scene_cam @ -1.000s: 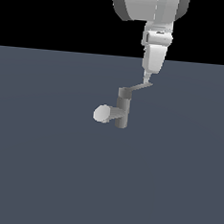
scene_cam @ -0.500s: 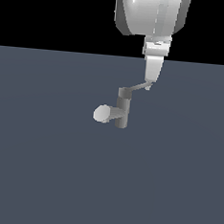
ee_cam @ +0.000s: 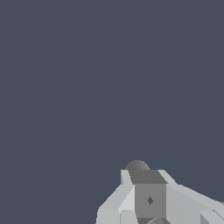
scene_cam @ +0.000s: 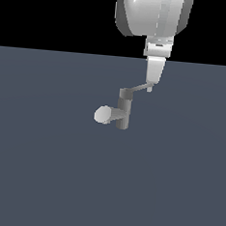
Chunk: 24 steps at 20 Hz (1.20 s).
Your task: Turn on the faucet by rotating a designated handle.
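Note:
The faucet (scene_cam: 123, 112) stands upright mid-floor in the exterior view, a dark-grey cylinder whose short spout ends in a pale round face (scene_cam: 102, 114) pointing to that view's left. Its thin light-grey handle (scene_cam: 138, 88) sticks out from the top cap toward the view's right and slightly upward. My gripper (scene_cam: 149, 87) hangs straight down and touches the handle's outer end, fingers together with no gap showing. In the wrist view the pale fingers (ee_cam: 114, 202) fill the lower edge, and a round dark top (ee_cam: 137, 166) peeks out just beyond them.
A flat, bare blue-grey floor (scene_cam: 41, 176) spreads all round the faucet. The bulky white arm (scene_cam: 152, 14) rises above the handle's end, against a black background.
The arm has drifted mainly downward in the exterior view, and its fingertip has stayed against the handle's end. The handle's outer tip looks unmoved.

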Each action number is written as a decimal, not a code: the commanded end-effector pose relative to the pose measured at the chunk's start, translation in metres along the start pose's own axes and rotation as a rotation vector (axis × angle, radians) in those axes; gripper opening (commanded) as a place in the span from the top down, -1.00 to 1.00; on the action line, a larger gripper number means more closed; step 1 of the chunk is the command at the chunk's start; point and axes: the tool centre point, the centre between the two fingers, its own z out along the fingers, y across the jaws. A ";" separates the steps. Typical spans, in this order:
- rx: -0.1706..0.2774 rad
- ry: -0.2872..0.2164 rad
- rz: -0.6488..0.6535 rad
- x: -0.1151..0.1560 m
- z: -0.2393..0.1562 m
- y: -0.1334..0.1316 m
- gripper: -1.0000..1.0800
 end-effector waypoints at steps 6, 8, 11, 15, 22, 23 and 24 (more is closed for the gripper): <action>0.000 0.000 0.000 0.002 0.000 0.019 1.00; 0.000 0.000 0.000 0.002 0.000 0.025 1.00; 0.000 0.000 0.000 0.003 0.000 0.033 1.00; 0.000 0.000 0.000 0.004 0.000 0.044 1.00; 0.001 0.000 0.001 0.005 0.000 0.060 1.00; 0.033 -0.008 -0.014 -0.006 -0.013 0.048 1.00; 0.031 -0.008 -0.014 -0.007 -0.012 0.051 1.00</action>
